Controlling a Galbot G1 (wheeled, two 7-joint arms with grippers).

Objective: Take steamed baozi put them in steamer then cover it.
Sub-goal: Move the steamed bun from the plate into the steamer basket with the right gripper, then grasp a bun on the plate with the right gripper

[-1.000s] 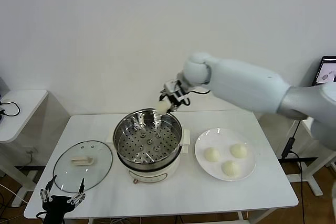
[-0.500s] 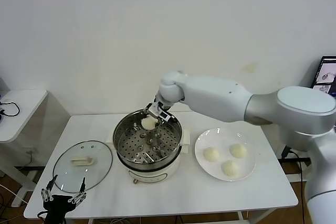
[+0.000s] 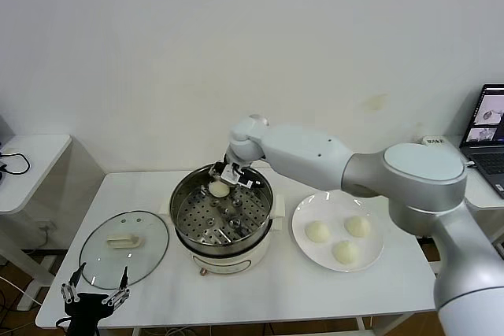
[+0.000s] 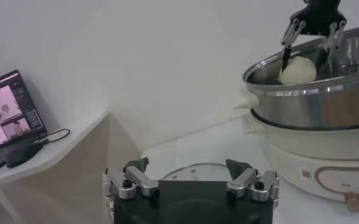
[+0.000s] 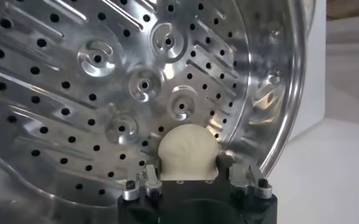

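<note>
Lowered since a second ago: the right gripper [image 3: 223,181], then raised over the far rim of the steamer [image 3: 223,210] with a bun pinched, is now down inside the pot at its far side. One steamed baozi [image 3: 218,189] is seen directly under the fingertips, on the perforated tray near the far wall. From the right wrist view the bun [image 5: 188,152] sits between the two fingers [image 5: 150,180], and a gap on each side is suggested, so the jaws are read as spread rather than clamped; actual contact cannot be told. From the left wrist view the fingers [image 4: 287,40] are seen straddling the bun [image 4: 297,70] just above the rim.

Nearest the robot, the left gripper [image 3: 94,298] is parked at the near-left edge of the white table [image 3: 394,289], jaws wide apart, nothing between them. Just beyond it the cover [image 3: 124,247] lies flat on the table, handle up, unmoved, beside the steamer on the left.

To the right of the right gripper, past the pot's side handle, a white plate [image 3: 376,261] is seen with three more buns [image 3: 318,231] on it, same as before.

Farther out, a small side table [image 3: 24,167] stands on the left and a laptop [image 3: 487,127] at the right edge.
</note>
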